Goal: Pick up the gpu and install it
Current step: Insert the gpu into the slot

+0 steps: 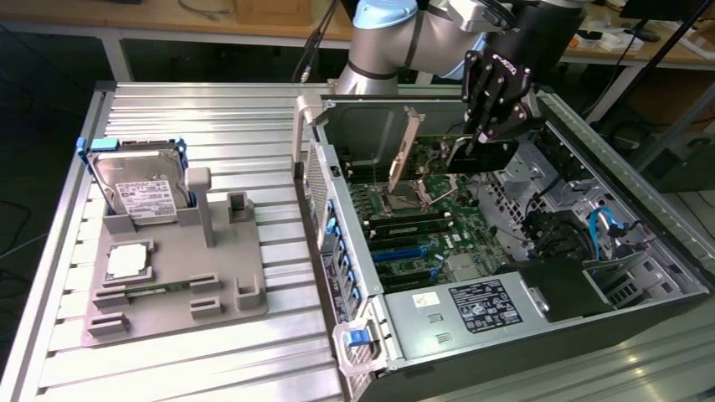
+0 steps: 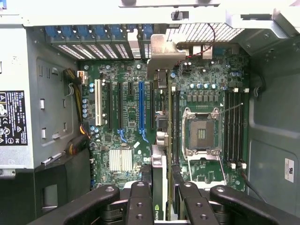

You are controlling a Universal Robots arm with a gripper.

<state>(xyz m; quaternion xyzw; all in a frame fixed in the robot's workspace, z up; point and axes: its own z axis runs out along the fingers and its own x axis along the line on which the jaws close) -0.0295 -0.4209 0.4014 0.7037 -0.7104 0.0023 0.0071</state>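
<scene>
Green motherboard, blue slot, black end effector, black gpu, white-labelled blue-framed hard drive.

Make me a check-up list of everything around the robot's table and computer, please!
Surface: slatted metal table carrying a grey holder tray and an open computer case.
Job's things: gpu held edge-on over the motherboard; cannot tell if it sits in a slot.
Clutter: hard drive standing in the tray; processor chip lying flat on it.
Grippers: hand shut on the gpu, over the open case.
Cables: blue cables and yellow-black wires inside the case.
Surroundings: wooden benches behind the table.
</scene>
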